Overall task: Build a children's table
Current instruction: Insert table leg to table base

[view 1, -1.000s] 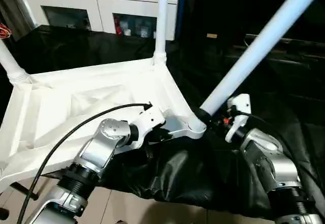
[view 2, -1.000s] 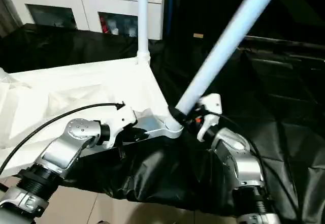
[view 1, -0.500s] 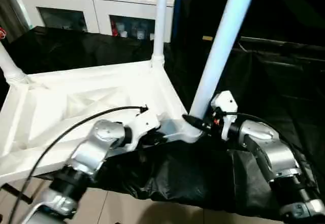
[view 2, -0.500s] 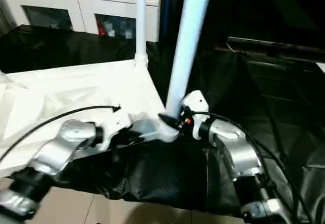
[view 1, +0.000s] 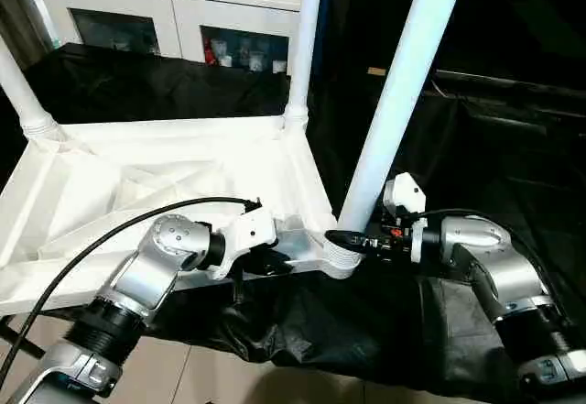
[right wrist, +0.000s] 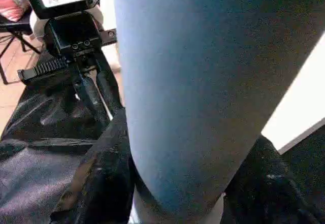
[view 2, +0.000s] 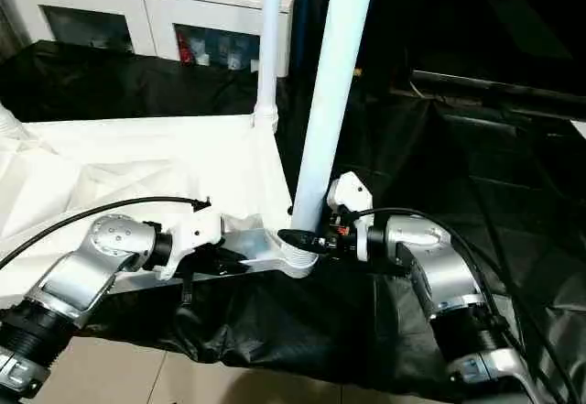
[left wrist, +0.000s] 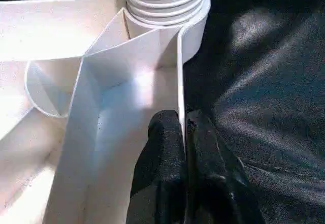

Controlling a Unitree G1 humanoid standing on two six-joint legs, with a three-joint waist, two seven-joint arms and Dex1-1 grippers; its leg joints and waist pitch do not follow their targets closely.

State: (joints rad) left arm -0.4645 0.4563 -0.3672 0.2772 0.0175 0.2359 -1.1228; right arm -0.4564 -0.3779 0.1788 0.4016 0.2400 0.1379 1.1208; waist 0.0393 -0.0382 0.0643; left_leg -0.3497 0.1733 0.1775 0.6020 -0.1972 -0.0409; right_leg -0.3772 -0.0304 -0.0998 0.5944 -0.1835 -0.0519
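The tabletop (view 1: 165,175) lies upside down on the black cloth (view 1: 366,331), ribs up, and everything hangs off it. At its far left corner one leg (view 1: 20,88) stands in its socket; along the near rim the left gripper (left wrist: 184,148) is pinched tight on the thin outer wall, one finger inside and one outside (a good anchor against sliding). At the far right corner a second leg (view 1: 305,47) stands upright just in front of the white cabinet (view 1: 174,10).

Now the action: at the near right corner the third leg (view 1: 398,102) sits with its threaded foot in the socket (view 1: 339,257), leaning slightly away from upright. The right gripper (view 1: 352,239) wraps the leg's base just above the socket, fingers closed around the tube.

In my judgement this is the seating step. Done well, the leg gets brought dead square to the tabletop before any twisting, so the threads don't cross, while the left gripper holds the rim firm. Turn low, near the socket.
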